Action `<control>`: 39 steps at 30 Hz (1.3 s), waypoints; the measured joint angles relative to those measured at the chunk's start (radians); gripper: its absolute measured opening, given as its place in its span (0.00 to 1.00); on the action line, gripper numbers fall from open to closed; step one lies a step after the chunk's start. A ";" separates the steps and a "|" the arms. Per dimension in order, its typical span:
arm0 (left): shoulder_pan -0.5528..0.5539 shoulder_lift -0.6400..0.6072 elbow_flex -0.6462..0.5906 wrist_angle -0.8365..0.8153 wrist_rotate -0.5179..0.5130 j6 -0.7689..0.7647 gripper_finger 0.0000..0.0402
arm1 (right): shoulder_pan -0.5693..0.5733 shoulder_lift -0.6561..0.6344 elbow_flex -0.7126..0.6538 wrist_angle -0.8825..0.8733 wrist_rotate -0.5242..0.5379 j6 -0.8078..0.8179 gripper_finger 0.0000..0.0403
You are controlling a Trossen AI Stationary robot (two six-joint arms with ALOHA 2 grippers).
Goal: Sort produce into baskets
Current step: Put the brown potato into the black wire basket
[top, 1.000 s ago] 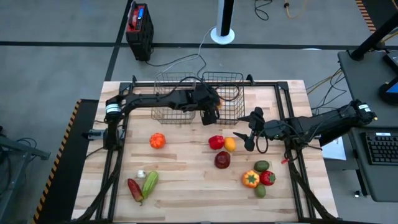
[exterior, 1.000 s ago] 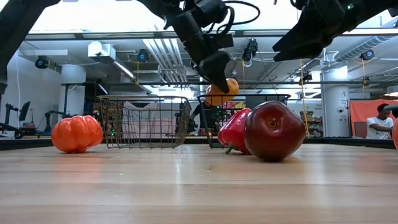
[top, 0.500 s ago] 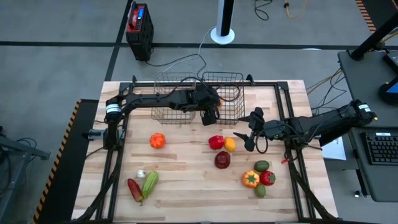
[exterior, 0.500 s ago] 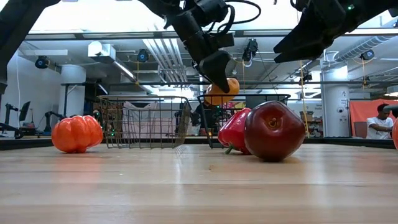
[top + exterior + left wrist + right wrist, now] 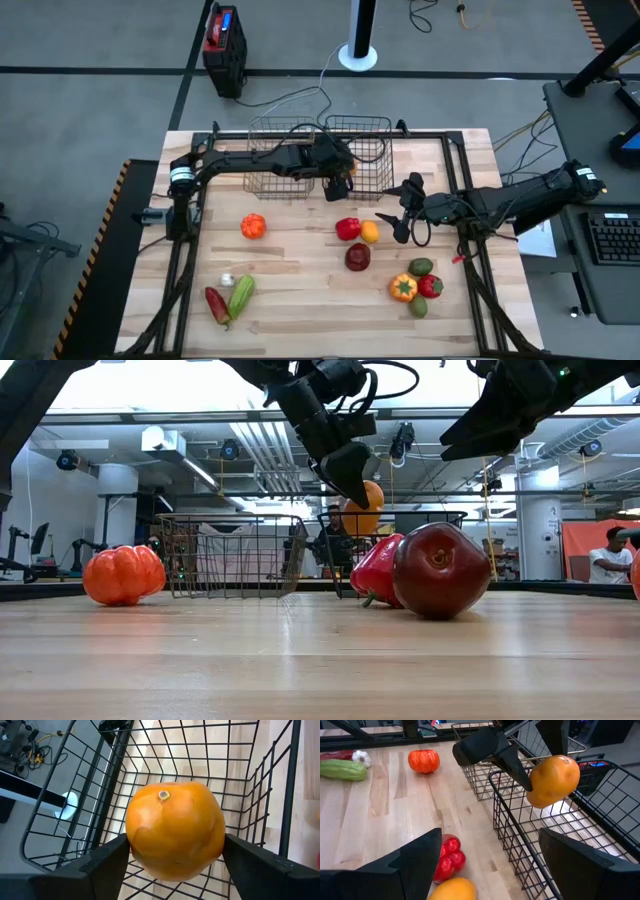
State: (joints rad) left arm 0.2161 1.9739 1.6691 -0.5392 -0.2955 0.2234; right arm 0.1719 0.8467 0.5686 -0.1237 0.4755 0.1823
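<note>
A: Left claw (image 5: 345,472) is wide above the right-hand basket (image 5: 372,150), the orange fruit (image 5: 174,830) between its fingers, barely touching.

B: Let it fall straight in, clear of the rim. Right claw (image 5: 399,222) hangs open over the wooden bench (image 5: 300,290); a workshop lies beyond.

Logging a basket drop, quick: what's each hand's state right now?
Left hand: around the orange fruit above a basket; gripped or released cannot be told.
Right hand: open, holding nothing.
</note>
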 joint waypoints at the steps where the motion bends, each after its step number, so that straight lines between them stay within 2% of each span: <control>1: 0.000 0.000 0.000 0.000 0.000 0.000 0.72 | 0.000 0.000 0.000 0.000 0.000 0.000 0.81; 19: 0.000 0.000 -0.002 0.006 0.026 -0.053 0.72 | 0.000 0.000 0.000 0.000 -0.003 -0.002 0.81; 24: 0.000 0.000 -0.002 0.006 0.028 -0.053 0.72 | 0.000 0.000 0.000 0.000 -0.003 -0.002 0.81; 28: 0.000 0.000 -0.002 0.008 0.076 -0.059 0.72 | 0.000 0.000 0.000 0.000 -0.003 -0.002 0.81; 39: -0.001 0.000 -0.002 -0.001 0.078 -0.031 0.73 | 0.000 0.000 0.000 0.000 -0.003 -0.002 0.81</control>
State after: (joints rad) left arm 0.2153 1.9739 1.6676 -0.5406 -0.2170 0.1924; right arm 0.1720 0.8467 0.5686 -0.1238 0.4728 0.1802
